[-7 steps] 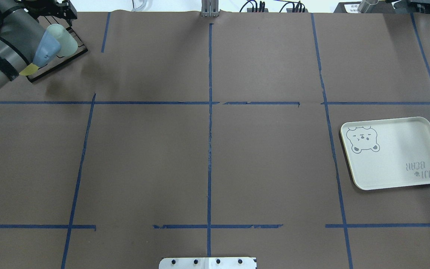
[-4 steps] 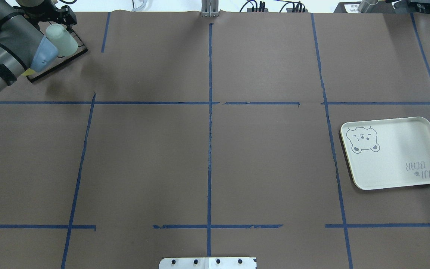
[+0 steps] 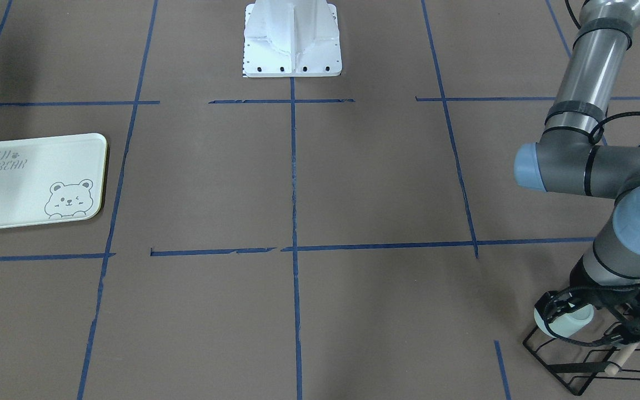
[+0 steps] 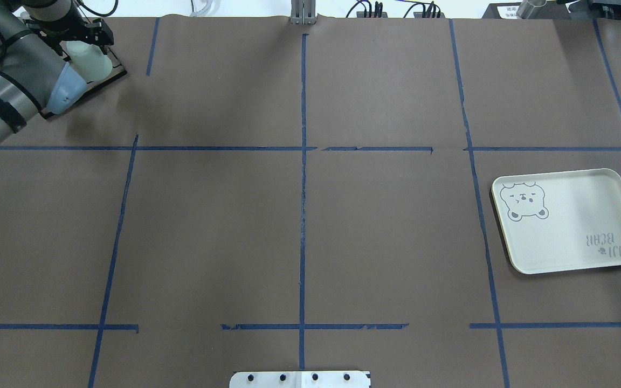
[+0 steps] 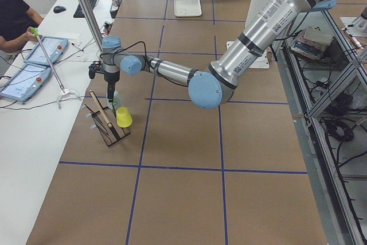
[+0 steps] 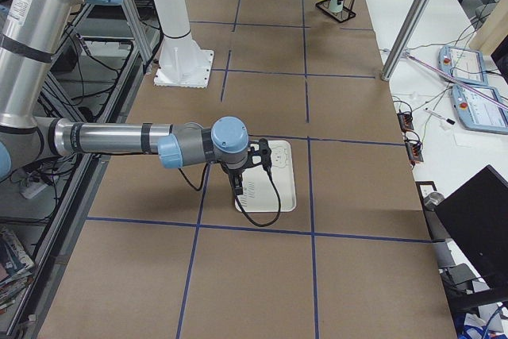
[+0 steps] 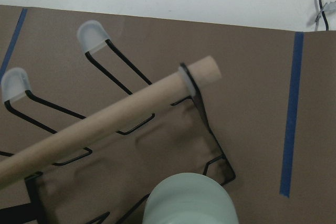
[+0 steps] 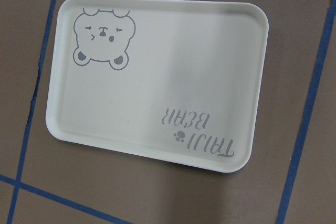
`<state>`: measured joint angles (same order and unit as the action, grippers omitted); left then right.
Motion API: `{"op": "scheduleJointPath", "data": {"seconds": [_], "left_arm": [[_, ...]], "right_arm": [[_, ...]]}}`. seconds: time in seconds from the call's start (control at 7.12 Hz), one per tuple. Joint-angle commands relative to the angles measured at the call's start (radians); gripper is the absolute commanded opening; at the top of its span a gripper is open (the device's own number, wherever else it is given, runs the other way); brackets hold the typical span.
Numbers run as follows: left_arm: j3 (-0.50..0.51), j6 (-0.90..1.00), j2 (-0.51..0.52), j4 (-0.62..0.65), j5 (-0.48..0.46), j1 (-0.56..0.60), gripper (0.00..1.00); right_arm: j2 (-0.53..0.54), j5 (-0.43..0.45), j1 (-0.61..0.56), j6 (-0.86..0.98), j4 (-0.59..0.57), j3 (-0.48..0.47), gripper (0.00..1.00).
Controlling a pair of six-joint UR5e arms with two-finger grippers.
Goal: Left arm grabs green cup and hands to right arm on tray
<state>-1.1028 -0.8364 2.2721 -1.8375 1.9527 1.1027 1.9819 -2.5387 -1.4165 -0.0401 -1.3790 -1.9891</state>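
Note:
The green cup point(image 4: 94, 63) sits upside down on a black wire rack point(image 3: 575, 366) at the table's far left corner. My left gripper point(image 3: 573, 307) hangs straight over it, open, with its black fingers on either side of the cup point(image 3: 567, 321). In the left wrist view the cup's closed base point(image 7: 189, 200) fills the bottom edge. The tray point(image 4: 574, 215) lies flat at the right side with nothing on it. My right gripper point(image 6: 238, 184) hovers above the tray point(image 8: 173, 61); I cannot tell whether it is open or shut.
A yellow cup point(image 5: 123, 117) sits on the same rack, which carries a wooden dowel point(image 7: 105, 124). A metal pole point(image 5: 86, 10) stands at the middle of the table's far edge. A person point(image 5: 14, 15) sits at the side table with tablets. The robot's white base point(image 3: 292, 39) stands at the middle of the table's near edge.
The left arm has barely moved at the far left corner, and its gripper is still over the green cup. The cup and the tray have stayed in place.

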Motion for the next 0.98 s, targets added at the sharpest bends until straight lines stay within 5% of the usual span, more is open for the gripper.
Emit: {"op": "scheduleJointPath", "data": {"seconds": [0.0, 0.14, 0.42, 0.56, 0.84], "left_arm": [[0.001, -0.004, 0.000, 0.000, 0.000, -0.001, 0.81], [-0.002, -0.006, 0.000, 0.001, 0.000, -0.001, 0.62], [-0.023, -0.003, 0.001, 0.013, 0.040, -0.001, 0.07], [-0.067, -0.003, -0.005, 0.021, 0.067, 0.023, 0.05], [-0.347, 0.006, -0.095, 0.206, 0.061, 0.037, 0.05]], "right_arm": [[0.000, 0.000, 0.002, 0.000, 0.000, 0.007, 1.00], [0.000, 0.000, 0.002, 0.000, 0.000, 0.007, 1.00], [0.000, 0.000, 0.004, -0.001, 0.000, 0.007, 1.00], [0.000, 0.000, 0.004, -0.001, 0.000, 0.007, 1.00], [0.000, -0.012, 0.011, -0.004, 0.000, 0.009, 1.00]]}}
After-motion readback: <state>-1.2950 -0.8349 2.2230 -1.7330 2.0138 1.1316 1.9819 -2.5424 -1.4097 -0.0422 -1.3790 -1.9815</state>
